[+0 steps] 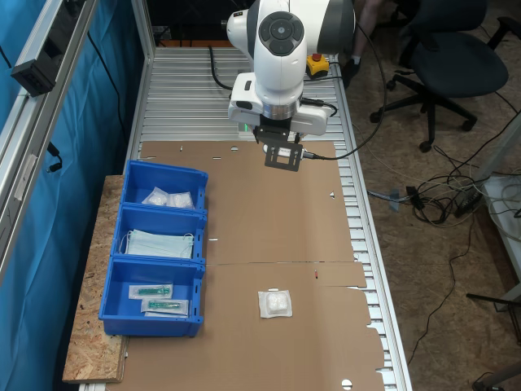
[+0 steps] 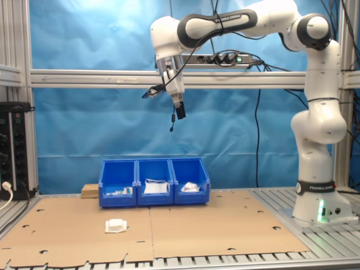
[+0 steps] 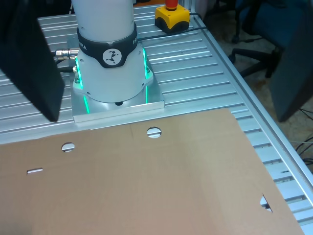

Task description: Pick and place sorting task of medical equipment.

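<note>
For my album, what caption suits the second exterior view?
Robot arm's gripper raised high above three blue bins, with a wrapped gauze pad waiting on the cardboard.

Below me, brown cardboard (image 1: 277, 220) covers the ribbed bench (image 1: 183, 98). Three blue bins (image 1: 159, 244) stand in a row along its edge beside a chipboard slab (image 1: 89, 326). A yellow button box (image 3: 172, 17) sits near my base, and an office chair (image 1: 456, 57) stands off the bench.
</note>
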